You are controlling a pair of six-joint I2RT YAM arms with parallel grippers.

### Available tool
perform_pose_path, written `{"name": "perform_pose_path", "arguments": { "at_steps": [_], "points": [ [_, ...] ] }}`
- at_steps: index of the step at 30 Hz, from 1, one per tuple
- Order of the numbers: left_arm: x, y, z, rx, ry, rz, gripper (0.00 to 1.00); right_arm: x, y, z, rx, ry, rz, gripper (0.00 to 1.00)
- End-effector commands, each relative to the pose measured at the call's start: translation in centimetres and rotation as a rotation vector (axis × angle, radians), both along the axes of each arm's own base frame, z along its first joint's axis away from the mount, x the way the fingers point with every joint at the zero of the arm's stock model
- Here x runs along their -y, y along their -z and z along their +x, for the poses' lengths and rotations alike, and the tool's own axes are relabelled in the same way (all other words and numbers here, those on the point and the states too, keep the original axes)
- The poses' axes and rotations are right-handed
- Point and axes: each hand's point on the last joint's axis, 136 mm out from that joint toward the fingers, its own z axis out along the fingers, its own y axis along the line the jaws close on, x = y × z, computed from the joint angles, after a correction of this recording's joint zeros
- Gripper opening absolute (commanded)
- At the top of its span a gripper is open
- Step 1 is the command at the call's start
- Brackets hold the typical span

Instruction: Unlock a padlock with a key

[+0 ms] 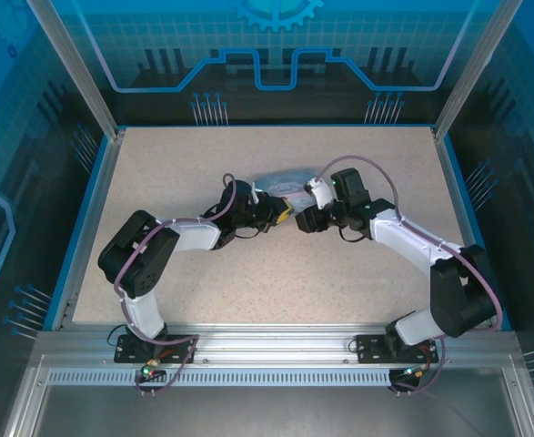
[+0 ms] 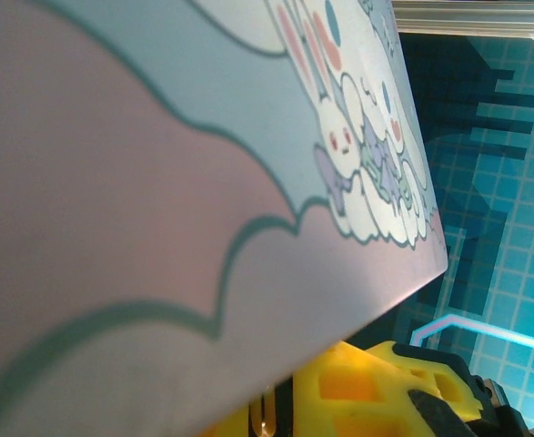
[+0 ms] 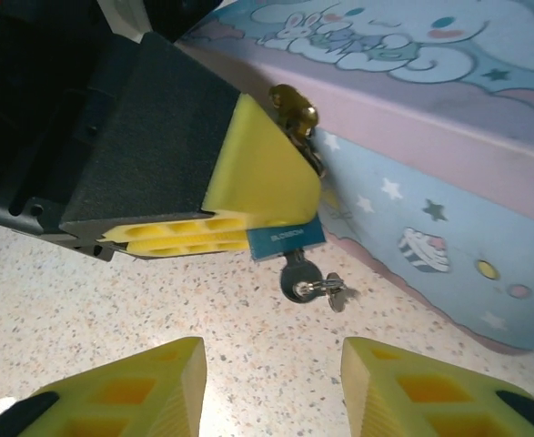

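Left gripper (image 3: 265, 225): clamped on the padlock, pinning it by the tin's (image 3: 430, 173) front wall, just under the brass hasp (image 3: 294, 107).
Padlock (image 3: 287, 239): only its blue lower edge shows, poking out between the yellow pads, above the table (image 3: 157, 309).
Key (image 3: 296, 278): seated in the padlock's underside, with its head and ring (image 3: 332, 291) hanging free, touching neither gripper.
Right gripper (image 3: 271, 387): fingers apart and empty, just below the key, one to each side.
Step, as I judge it: take the key's head and turn it.
Doing it well: rise until the pads flank the flat head, not the loose ring. Close squarely and twist about the key's own axis while the left holds firm.
Risk: pinching the ring, or tugging the key out.
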Motion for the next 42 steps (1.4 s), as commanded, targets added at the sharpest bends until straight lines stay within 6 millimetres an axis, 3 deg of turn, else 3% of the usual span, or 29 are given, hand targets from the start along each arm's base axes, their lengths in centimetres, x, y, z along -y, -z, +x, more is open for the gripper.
{"name": "perform_pose_path", "arguments": {
  "at_steps": [1,7,19,42],
  "points": [
    [0.4,-1.4,0.4,0.031,0.014,-0.018,0.00,1.3,-0.4,0.6,0.060,0.050,-0.049,0.44],
    [0.4,-1.5,0.4,0.033,0.020,-0.013,0.00,1.2,0.0,0.8,0.100,0.024,-0.137,0.44],
    [0.5,-1.5,0.3,0.032,0.024,-0.011,0.00,-1.7,1.1,1.0,0.135,-0.061,-0.242,0.43],
    [0.4,-1.7,0.3,0.034,0.027,-0.013,0.00,-2.5,2.6,1.9,0.104,-0.081,-0.253,0.35]
  ]
}}
